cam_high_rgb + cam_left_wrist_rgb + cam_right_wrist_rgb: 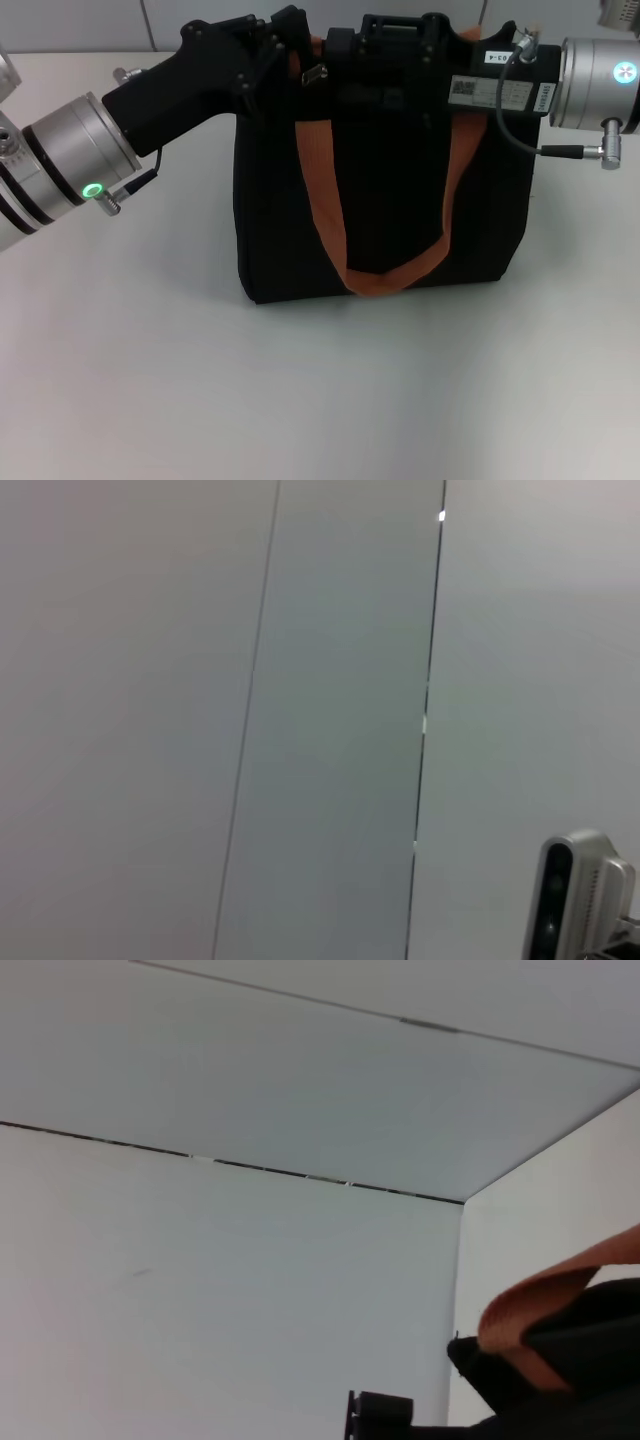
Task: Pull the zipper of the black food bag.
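Seemingly early: both grippers sit atop the boxy black fabric food bag (385,190), left gripper (285,50) beside the small silver zipper tab (315,75), right gripper (400,40) alongside; I cannot tell either's jaws.

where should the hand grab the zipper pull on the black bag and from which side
Take the small silver zipper pull by its flat tab, pinching its two faces. It sits at the top edge of the black food bag, beside the orange handle, so coming level from the right looks best. The left hand is already at that corner; the right hand rests along the bag's top.
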